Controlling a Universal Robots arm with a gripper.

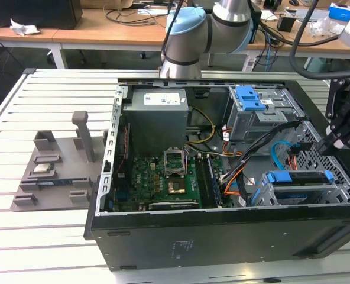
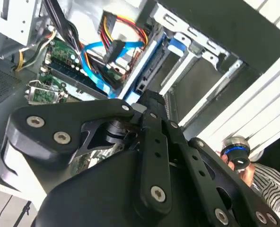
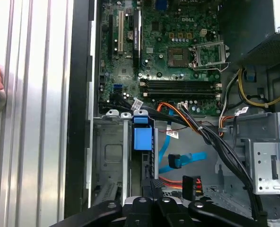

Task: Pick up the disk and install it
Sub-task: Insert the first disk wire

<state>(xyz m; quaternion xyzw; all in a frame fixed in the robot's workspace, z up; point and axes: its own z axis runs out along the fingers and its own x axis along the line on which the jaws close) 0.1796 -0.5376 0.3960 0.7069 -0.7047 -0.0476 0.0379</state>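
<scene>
A slatted white table (image 1: 45,248) carries an open computer case (image 1: 222,236). In its near corner, on the exterior view's right, the disk (image 1: 279,177) sits in a grey drive cage (image 1: 299,195). The black pincer (image 1: 327,147) hangs just beside the disk; it is shut. Farther back rises the arm (image 1: 193,35)

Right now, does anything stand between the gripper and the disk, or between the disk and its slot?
Nothing visible. The gripper is at the outer end of the disk; the disk already lies in the drive cage, the blue cable beside it.
</scene>
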